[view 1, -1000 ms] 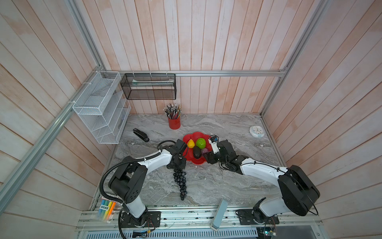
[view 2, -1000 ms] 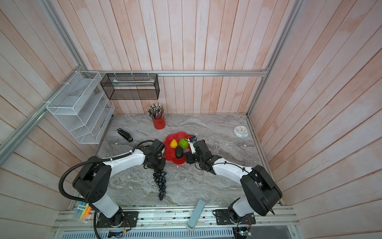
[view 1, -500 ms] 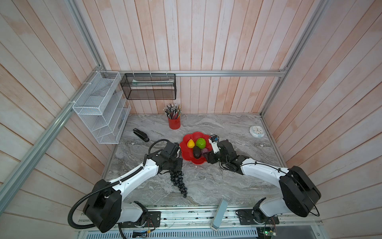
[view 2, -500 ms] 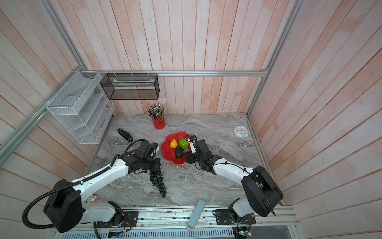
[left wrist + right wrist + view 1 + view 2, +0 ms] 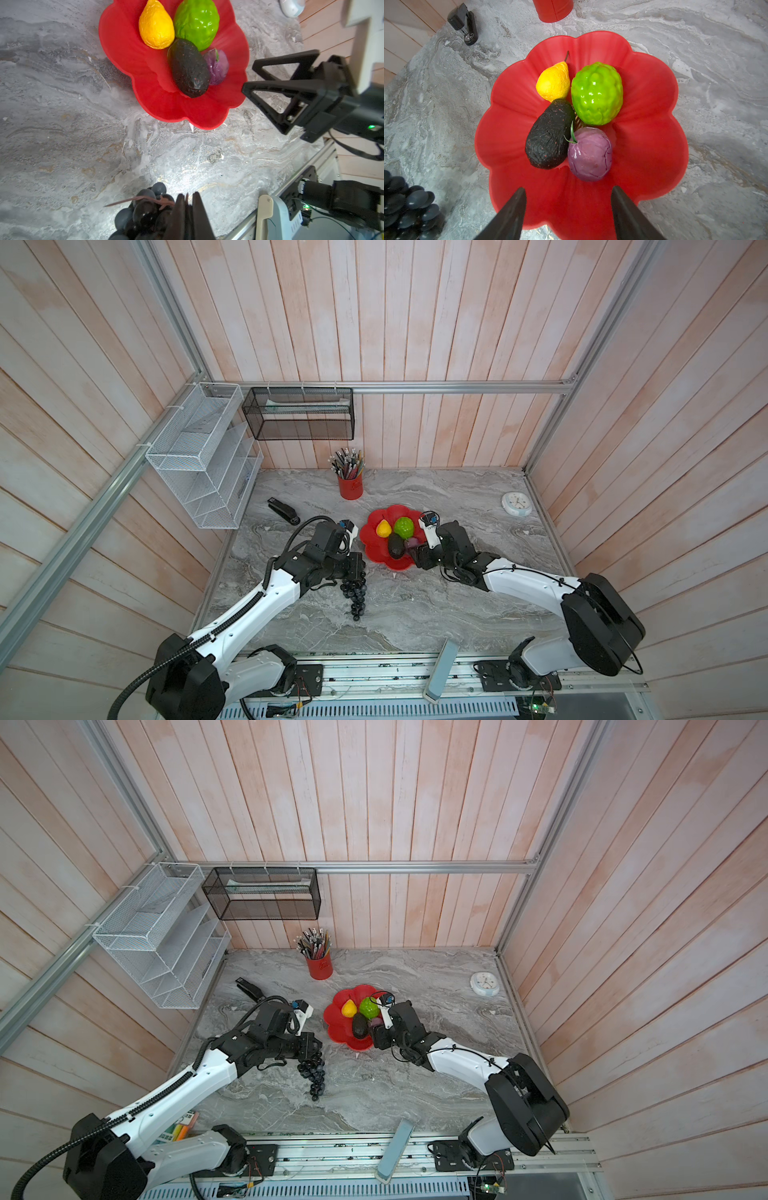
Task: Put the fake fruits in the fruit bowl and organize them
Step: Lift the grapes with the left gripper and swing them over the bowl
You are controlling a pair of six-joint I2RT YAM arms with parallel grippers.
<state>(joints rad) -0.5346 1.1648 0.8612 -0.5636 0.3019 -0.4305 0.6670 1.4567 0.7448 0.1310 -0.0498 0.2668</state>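
Grapes (image 5: 354,593) pinched by L gripper (image 5: 187,196), prob. at stem, beside bowl (image 5: 375,550).

The grape bunch (image 5: 314,1073) was at the fruit bowl's (image 5: 333,1020) seven o'clock, its top at the left gripper (image 5: 313,1047). The right gripper (image 5: 375,1036) stood at the bowl's five o'clock rim, beside the purple fruit.

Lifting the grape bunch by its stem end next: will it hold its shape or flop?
Probably flop: the grape bunch trails as a long chain of separate grapes, so it should dangle and swing. The left gripper looks shut on only a thin stem, so it may slip. Its tail could overhang the shallow fruit bowl.
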